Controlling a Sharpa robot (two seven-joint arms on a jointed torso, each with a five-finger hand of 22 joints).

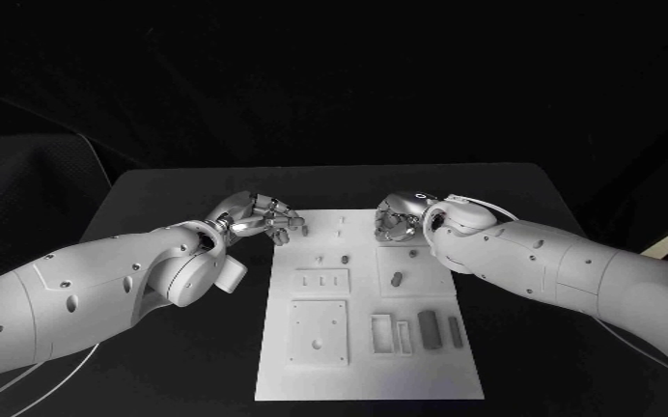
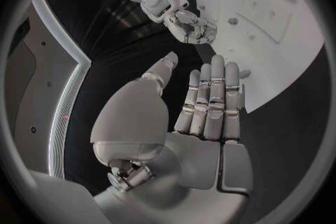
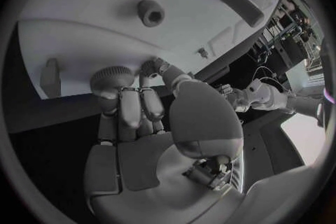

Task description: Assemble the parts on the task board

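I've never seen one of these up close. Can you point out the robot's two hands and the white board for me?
left hand (image 1: 259, 216), head view, on its curled silver fingers.
right hand (image 1: 401, 218), head view, on the silver knuckles.
task board (image 1: 369, 378), head view, on its bare near end.

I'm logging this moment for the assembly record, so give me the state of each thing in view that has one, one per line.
left hand: at the task board's far left corner, fingers bent and together, holding nothing visible.
right hand: over the board's far right part, fingers curled; a hold cannot be told.
task board: flat on the table.
two long grey parts: lying side by side near the board's right edge.
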